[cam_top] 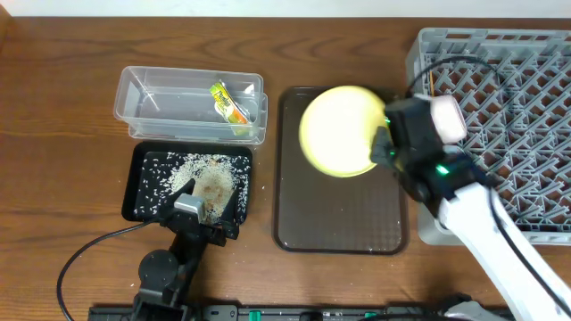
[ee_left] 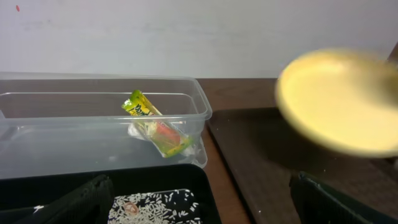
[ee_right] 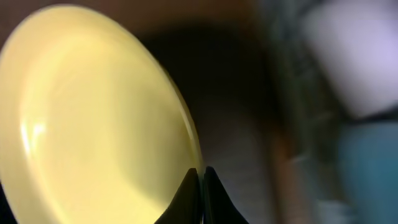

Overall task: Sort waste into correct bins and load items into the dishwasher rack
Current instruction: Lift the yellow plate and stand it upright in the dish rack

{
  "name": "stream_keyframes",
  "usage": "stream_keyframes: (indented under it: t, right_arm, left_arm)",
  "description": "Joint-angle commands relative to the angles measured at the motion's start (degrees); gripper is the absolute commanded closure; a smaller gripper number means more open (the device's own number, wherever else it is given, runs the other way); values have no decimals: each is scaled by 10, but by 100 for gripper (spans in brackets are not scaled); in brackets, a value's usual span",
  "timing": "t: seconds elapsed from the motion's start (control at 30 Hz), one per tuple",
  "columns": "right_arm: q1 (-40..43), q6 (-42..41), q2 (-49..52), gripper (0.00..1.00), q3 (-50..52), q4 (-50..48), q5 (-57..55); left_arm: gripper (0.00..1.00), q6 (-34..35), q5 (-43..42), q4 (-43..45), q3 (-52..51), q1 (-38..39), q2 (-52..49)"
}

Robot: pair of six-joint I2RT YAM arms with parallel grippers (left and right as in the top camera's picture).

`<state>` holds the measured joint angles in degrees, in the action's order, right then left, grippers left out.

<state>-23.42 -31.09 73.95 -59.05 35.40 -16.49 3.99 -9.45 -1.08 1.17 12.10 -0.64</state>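
Dishwasher rack (cam_top: 535,98) stands at the far right, just beside the brown tray (cam_top: 339,214). At the left lie the clear tub (cam_top: 134,98), farther, and the black tray (cam_top: 134,178), nearer. The yellow plate (cam_top: 337,132) hangs tilted over the brown tray's far end, its rim clenched by the right gripper (ee_right: 200,186). The step in hand looks like loading; next the plate needs carrying right and standing between pegs. The left gripper (cam_top: 203,207) hovers over the black tray's near edge, splayed and empty. The wrapper (cam_top: 228,104) lies in the tub, the rice (cam_top: 192,169) in the black tray.

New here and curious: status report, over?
Right jaws shut on yellow plate, held over brown tray. Left jaws open, empty, at black tray. Nothing seen between plate and rack.
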Motion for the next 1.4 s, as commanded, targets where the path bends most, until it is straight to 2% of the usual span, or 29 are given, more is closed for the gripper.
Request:
stream_keyframes:
  t: [0.0,0.17,0.3,0.4,0.6,0.67,0.73,0.83,0.97,1.03,1.1,1.27,1.37]
  right_arm:
    - [3,64,-61,99,-2,8,-220]
    - [8,116,-109,99,-2,-2,-471]
    - [42,144,-109,99,-2,-33,-570]
    - [82,190,-105,99,-2,-72,-570]
    - [180,366,-73,99,-2,-216,-545]
    - [203,414,-60,99,-2,-228,-510]
    - [217,425,-46,99,-2,-227,-483]
    - [223,442,-21,99,-2,-225,-465]
    - [223,551,15,99,-2,-228,-400]
    - [223,580,33,99,-2,-233,-377]
    - [223,596,48,99,-2,-242,-374]
    - [223,713,73,99,-2,-288,-374]
    - [223,753,74,99,-2,-315,-372]
  left_arm:
    - [8,-10,-6,-19,-9,-2,0]
    - [7,-10,-5,-19,-9,-2,0]
    - [8,-10,-6,-19,-9,-2,0]
    - [8,-10,-6,-19,-9,-2,0]
    - [8,-10,-6,-19,-9,-2,0]
    - [7,-10,-6,-19,-9,-2,0]
    - [7,-10,-6,-19,-9,-2,0]
    - [8,-10,-5,-19,-9,-2,0]
    - [7,-10,-6,-19,-9,-2,0]
    - [8,-10,-5,-19,-9,-2,0]
    - [7,-10,-6,-19,-9,-2,0]
    - [7,-10,-5,-19,-9,-2,0]
    - [7,-10,-6,-19,-9,-2,0]
